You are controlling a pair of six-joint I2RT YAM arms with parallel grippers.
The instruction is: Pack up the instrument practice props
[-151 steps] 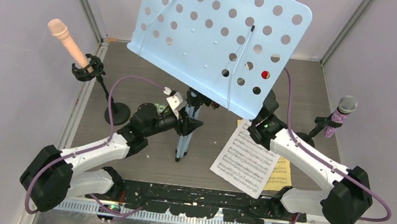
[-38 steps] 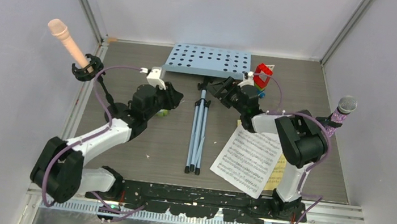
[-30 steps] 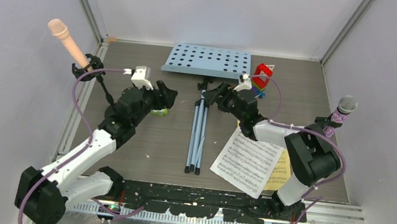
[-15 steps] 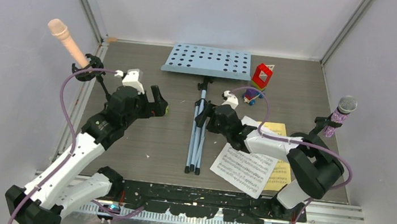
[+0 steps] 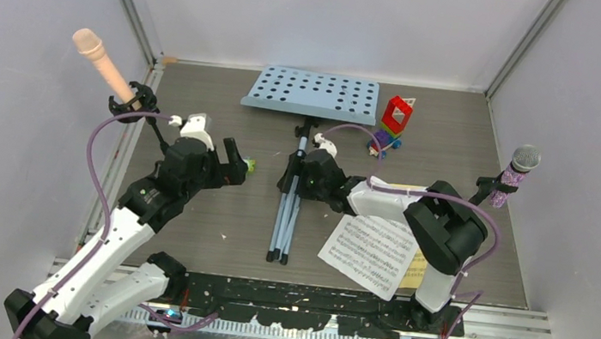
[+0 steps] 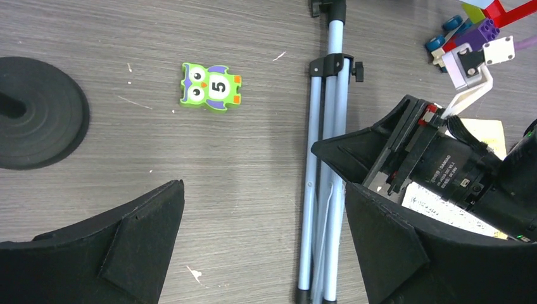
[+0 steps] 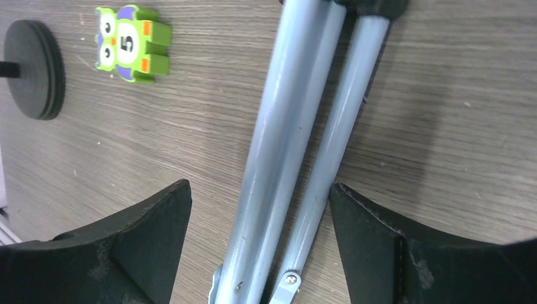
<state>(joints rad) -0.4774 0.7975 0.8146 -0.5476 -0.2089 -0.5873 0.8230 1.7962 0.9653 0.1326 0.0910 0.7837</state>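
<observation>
**Q:** Where is the rack noted?

**A:** The music rack (image 5: 311,93) is found laid flat along the middle of the table (image 5: 229,226). Its perforated desk is turned toward the far wall. The tripod legs (image 5: 282,219) are folded together and pointed at the near edge.

**Q:** Right arm?

**A:** The right gripper (image 7: 259,190) is seen spread wide and set low over the upper part of the legs. The legs are straddled, with one finger to each side. The right finger's tip is seen against the right-hand leg in the wrist view, but nothing is clamped.

**Q:** Left arm?

**A:** The left gripper (image 6: 263,196) is also held wide apart, with nothing taken up and only tabletop and the tripod legs seen between the fingers. A green owl block (image 6: 211,87) marked 5 is noted just ahead of it. The block lies between the black round base (image 6: 38,114) and the legs, apart from both.

**Q:** What else is recorded nearby?

**A:** A toy brick car (image 5: 391,122) is parked just beside the right end of the rack's desk; whether they touch cannot be told. A white score sheet (image 5: 369,251) is spread right of the legs, partly under the right arm, with a yellow sheet (image 5: 417,270) mostly covered beneath it. The peach microphone (image 5: 101,59) is propped at the left edge and the purple microphone (image 5: 514,174) at the right edge. Each is held tilted in a black clip, well apart from the rack
</observation>
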